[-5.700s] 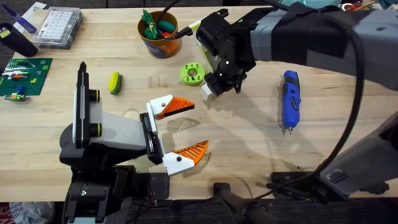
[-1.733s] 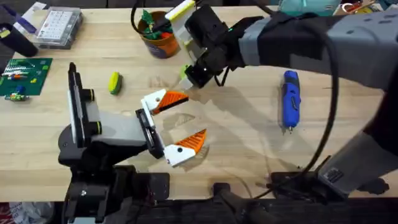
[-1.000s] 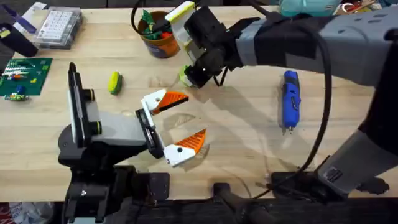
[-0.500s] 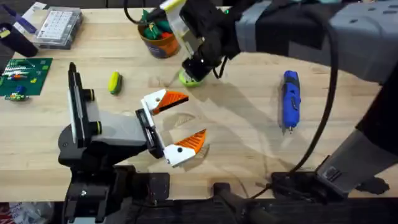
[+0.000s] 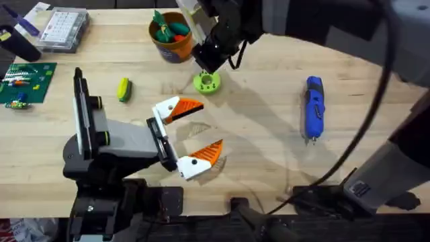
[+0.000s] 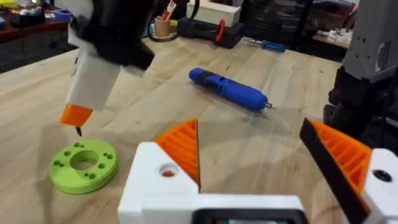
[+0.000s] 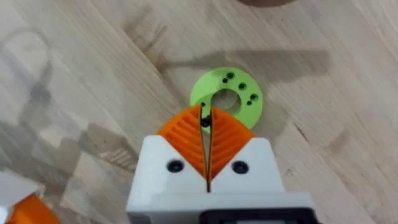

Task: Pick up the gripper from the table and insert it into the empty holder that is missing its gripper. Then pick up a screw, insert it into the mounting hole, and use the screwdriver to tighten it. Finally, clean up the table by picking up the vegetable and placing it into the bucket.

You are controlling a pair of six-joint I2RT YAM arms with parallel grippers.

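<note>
The likeliest slip from here, as I judge it, is losing the screw: the right pincer [image 7: 206,124] has its orange pads pressed together on a tiny dark screw [image 6: 78,130] whose tip pokes out below the fingertips, and it hovers just above the lime-green disc [image 5: 206,82] with its ring of small holes. So little of the screw is held that a slight tilt or a brush against the disc's rim could twist it out of the pads or send it down beside a hole rather than into one; the disc also appears to lie loose on the bench [image 5: 269,154], so a sideways nudge could slide it away (nothing visibly pins it). The left pincer [image 5: 197,134] is spread wide, holding nothing and touching nothing, hanging over bare bench near the disc, close enough that a careless swing of either arm might bring the two together. The screwdriver [image 5: 314,107] lies flat well to the right of the disc, untouched. The vegetable [image 5: 123,89] lies on the bench to the left, apart from the bucket [image 5: 169,46] at the far edge, which already has some colourful bits inside.
</note>
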